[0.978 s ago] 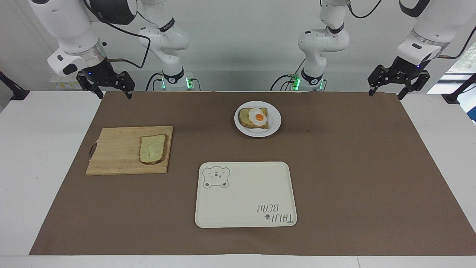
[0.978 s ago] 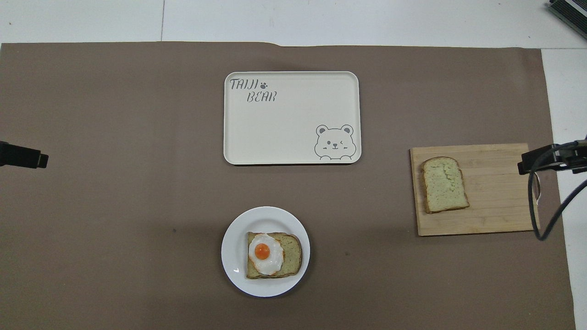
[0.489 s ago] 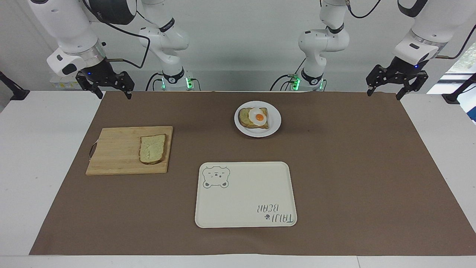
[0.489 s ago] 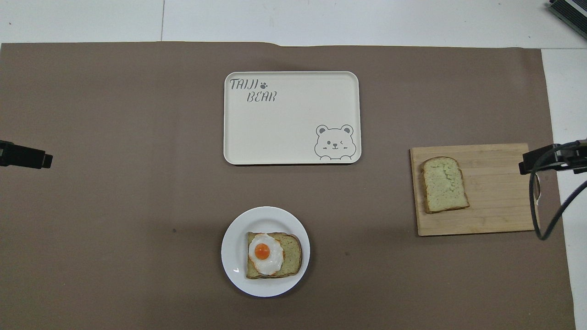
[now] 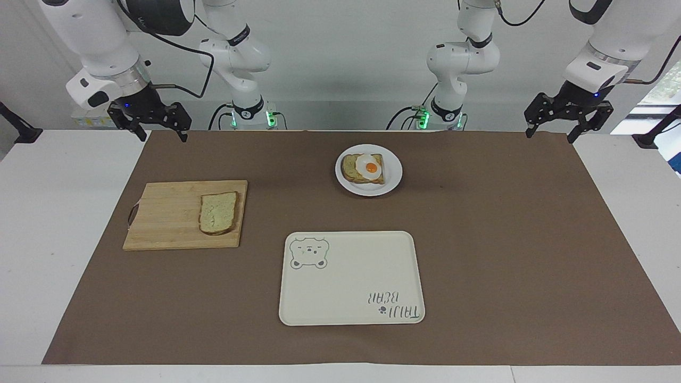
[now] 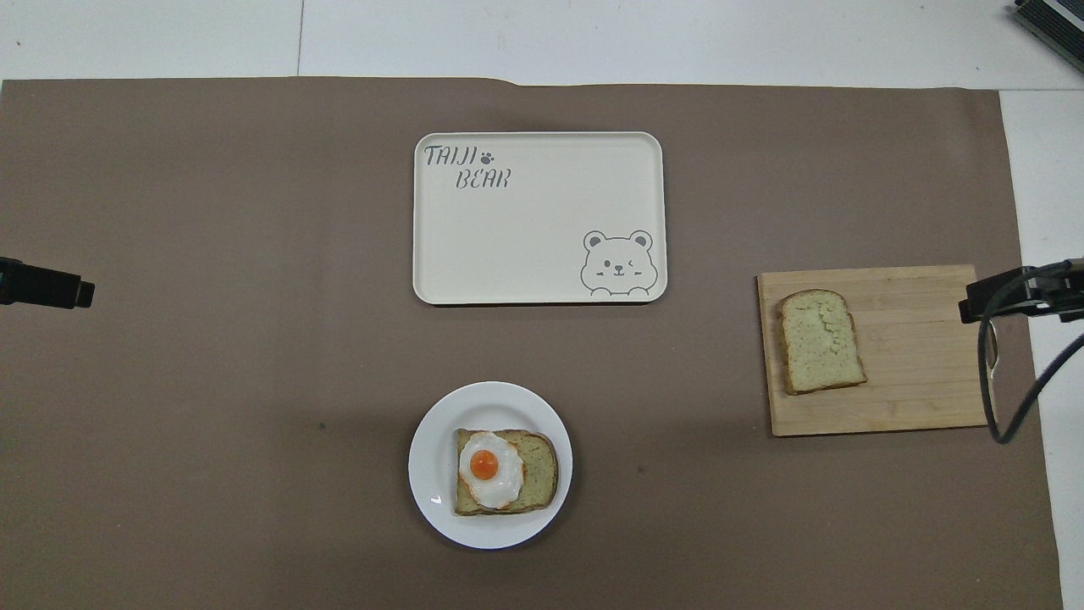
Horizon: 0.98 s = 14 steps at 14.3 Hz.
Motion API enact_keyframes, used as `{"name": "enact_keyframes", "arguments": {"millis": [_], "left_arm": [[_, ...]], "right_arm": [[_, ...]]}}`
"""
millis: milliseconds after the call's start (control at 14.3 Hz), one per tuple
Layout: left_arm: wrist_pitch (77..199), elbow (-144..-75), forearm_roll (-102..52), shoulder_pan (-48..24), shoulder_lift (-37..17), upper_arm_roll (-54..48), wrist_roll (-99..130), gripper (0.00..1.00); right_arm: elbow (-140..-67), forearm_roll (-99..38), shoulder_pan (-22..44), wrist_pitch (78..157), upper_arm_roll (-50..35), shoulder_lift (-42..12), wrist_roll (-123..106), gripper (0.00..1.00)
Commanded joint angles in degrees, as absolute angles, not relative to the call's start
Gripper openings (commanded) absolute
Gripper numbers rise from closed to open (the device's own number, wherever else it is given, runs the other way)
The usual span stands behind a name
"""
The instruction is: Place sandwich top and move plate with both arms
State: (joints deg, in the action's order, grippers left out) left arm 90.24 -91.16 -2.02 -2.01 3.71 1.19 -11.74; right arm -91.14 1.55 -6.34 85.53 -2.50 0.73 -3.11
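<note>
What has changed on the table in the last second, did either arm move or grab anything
Hardly anything. The right claw and the left claw only drifted slightly at the robots' edge of the table, both open and holding nothing. The sandwich top lies as before on the cutting board, the egg slice on the plate, and the tray is unmoved.

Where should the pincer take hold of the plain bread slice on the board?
Probably from above, across the two long straight crusts of the slice: it lies flat on the board, so nothing reaches under it. The right pincer hangs at that end of the table.
</note>
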Motion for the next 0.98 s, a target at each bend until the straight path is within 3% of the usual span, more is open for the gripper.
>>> {"name": "enact_keyframes", "arguments": {"millis": [0,629,908], "left_arm": [[91.14,-91.67,-1.67,-2.55,4.04,1.41,-10.81,1.0],[90.62,-91.58,-1.67,-2.02,4.04,1.32,-10.99,1.0],[90.62,-91.67,-1.67,-2.02,4.04,1.41,-10.99,1.0]], "right_arm": [[-94.56,2.2,-6.85,88.76,-2.9,2.46,-2.55,1.0],[-102.38,1.67,-8.35,94.91,-2.11,5.19,-6.57,1.0],[-111.52,1.67,-9.05,106.24,-2.02,4.49,-10.81,1.0]]}}
